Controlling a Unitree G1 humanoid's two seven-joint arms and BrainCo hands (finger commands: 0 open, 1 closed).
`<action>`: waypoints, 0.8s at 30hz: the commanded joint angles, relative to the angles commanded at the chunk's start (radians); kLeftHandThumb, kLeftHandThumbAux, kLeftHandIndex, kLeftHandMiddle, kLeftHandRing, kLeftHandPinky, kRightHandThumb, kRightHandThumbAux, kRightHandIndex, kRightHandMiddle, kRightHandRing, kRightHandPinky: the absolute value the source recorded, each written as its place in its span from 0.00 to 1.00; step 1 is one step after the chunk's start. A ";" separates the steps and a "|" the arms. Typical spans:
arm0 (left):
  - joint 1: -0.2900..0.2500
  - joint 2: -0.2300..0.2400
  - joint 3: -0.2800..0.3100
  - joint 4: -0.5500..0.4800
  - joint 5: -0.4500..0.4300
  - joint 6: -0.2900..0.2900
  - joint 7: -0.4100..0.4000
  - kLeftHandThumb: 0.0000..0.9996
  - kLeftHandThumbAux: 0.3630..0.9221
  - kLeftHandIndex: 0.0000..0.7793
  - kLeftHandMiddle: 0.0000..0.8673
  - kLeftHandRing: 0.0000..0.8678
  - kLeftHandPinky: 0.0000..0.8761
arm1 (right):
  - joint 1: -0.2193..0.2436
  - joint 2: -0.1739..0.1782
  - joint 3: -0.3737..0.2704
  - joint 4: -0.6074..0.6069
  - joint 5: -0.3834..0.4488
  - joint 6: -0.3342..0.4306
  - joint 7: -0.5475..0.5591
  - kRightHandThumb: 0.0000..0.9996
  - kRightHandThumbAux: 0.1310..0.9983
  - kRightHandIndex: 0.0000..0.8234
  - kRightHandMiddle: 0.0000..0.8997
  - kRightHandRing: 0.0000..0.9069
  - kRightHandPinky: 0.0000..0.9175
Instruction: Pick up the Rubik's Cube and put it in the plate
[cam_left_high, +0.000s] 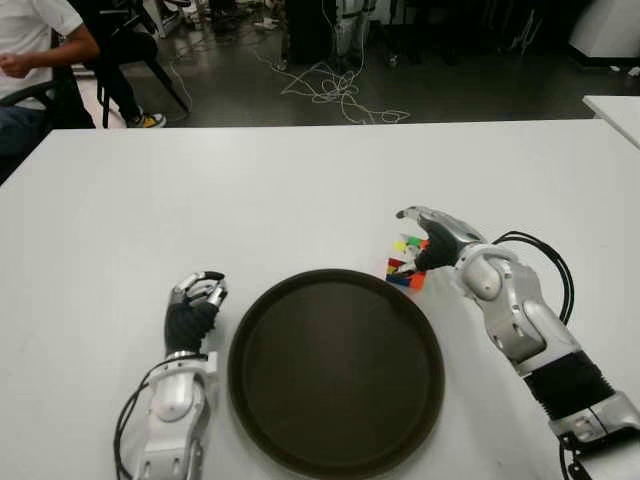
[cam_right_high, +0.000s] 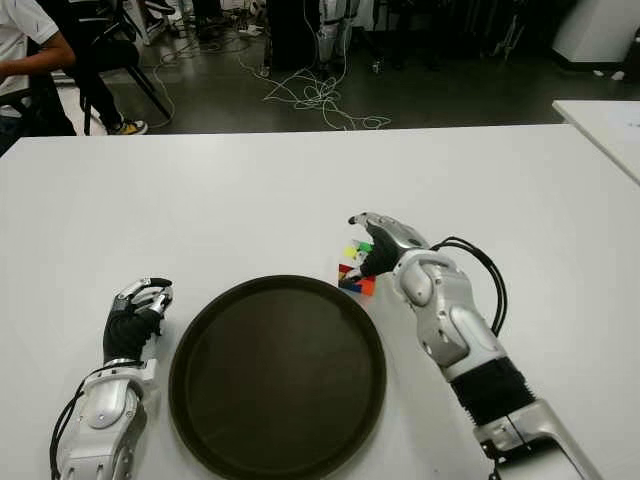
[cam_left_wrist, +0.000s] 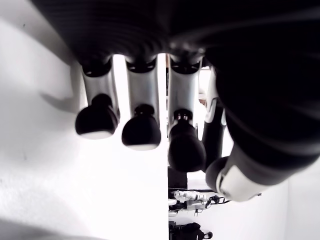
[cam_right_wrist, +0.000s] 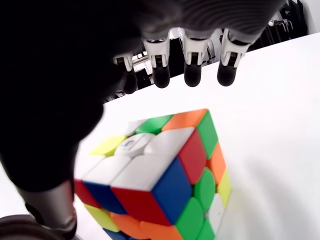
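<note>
The Rubik's Cube (cam_right_wrist: 160, 175) sits on the white table (cam_left_high: 300, 190), just beside the dark plate (cam_left_high: 335, 370) at its far right rim. The right hand (cam_left_high: 430, 240) arches over it, fingers (cam_right_wrist: 192, 75) spread, not gripping. The left hand (cam_left_high: 193, 305) shows left of the plate, fingers curled, empty. A seated person (cam_left_high: 30, 50) is beyond the table's far left corner.

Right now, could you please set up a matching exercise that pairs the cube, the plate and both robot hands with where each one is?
Things:
1. Rubik's Cube
2. plate
3. left robot hand
4. right robot hand

Places or states:
A. fingers open, over the cube
B. on the table by the plate's far right rim
C. idle, left of the plate
D. dark, round, between both arms

Pairs: 1-B, 2-D, 3-C, 4-A
</note>
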 joint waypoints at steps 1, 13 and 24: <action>0.000 0.000 0.000 0.000 0.000 0.000 0.000 0.71 0.61 0.57 0.93 0.95 0.93 | -0.001 -0.001 0.002 0.001 -0.002 0.000 0.001 0.00 0.72 0.00 0.00 0.00 0.00; 0.004 0.004 -0.004 -0.011 -0.001 0.017 -0.009 0.71 0.61 0.57 0.94 0.95 0.93 | -0.003 -0.009 0.019 0.000 -0.010 0.004 0.006 0.00 0.75 0.00 0.00 0.00 0.00; 0.008 0.001 -0.005 -0.019 -0.003 0.017 -0.012 0.71 0.61 0.57 0.94 0.95 0.93 | -0.001 -0.011 0.027 0.001 -0.017 0.015 0.010 0.00 0.79 0.00 0.00 0.00 0.00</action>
